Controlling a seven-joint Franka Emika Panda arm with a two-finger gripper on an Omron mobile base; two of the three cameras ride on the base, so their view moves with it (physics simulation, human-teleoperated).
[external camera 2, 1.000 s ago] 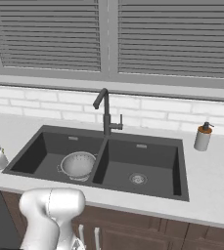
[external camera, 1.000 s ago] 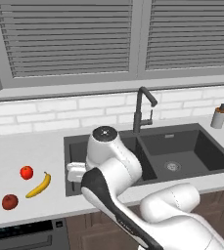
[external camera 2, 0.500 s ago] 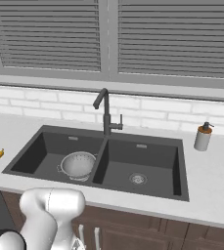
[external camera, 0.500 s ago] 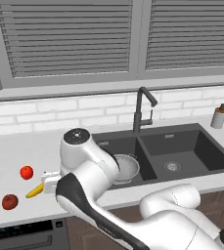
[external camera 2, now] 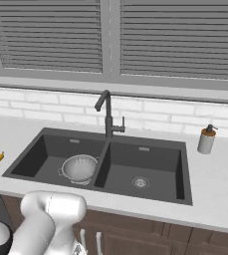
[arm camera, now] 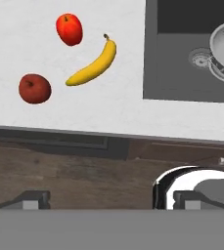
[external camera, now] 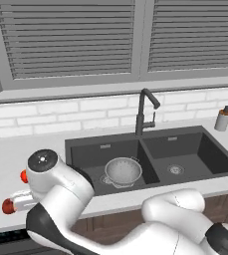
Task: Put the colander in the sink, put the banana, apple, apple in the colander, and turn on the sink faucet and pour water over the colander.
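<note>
We have swung our arm left from the sink (external camera: 150,149), where the colander (external camera: 123,171) already sits, so our spread, empty fingers (arm camera: 106,197) now look down on the worktop's (arm camera: 108,105) banana (arm camera: 94,66) and apples (arm camera: 68,28).

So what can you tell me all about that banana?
The banana is small, yellow and curved, with a dark tip at one end. It looks smooth and whole, not peeled. It lies flat on the white counter, left of the sink in the hand view. A bright red apple and a darker red apple lie close beside it, but neither touches it. Nothing is holding it. In the right base view it peeks in at the left edge.
</note>
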